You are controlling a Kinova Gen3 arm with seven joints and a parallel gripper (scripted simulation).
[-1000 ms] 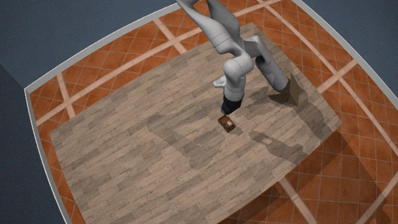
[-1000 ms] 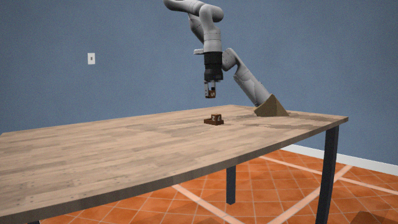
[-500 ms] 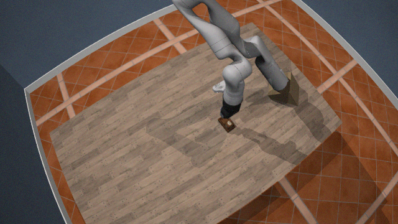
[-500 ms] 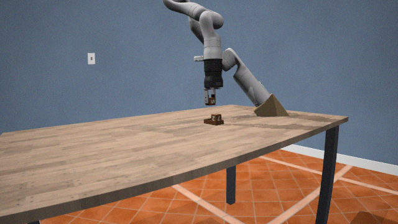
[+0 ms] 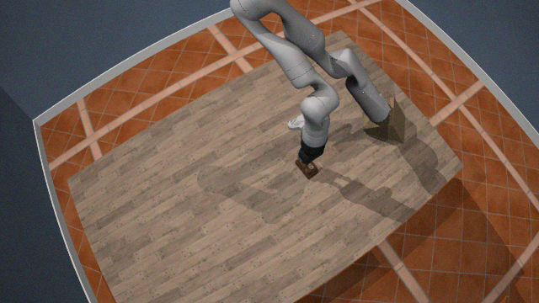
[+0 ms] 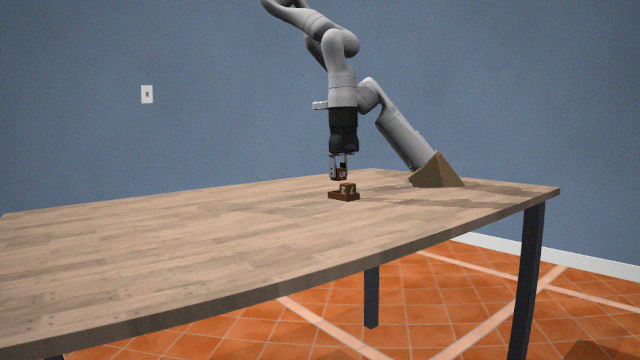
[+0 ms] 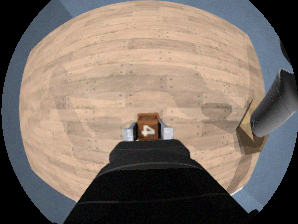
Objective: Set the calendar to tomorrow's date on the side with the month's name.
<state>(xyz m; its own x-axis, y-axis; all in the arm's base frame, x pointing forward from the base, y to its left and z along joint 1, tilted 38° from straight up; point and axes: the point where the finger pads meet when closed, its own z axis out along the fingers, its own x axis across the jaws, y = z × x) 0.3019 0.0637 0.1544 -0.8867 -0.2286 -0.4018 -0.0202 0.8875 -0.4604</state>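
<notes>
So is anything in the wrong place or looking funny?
Yes: one number cube is not in the tray. The gripper holds it in the air, just above the tray, where only the other cube sits. Nothing looks spilled or broken.

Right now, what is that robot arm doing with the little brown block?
The gripper is shut on one small calendar cube, holding it just above the tray on the wooden table. The other cube already sits in the tray. The held cube has not been set down yet, so the date is not finished.
</notes>
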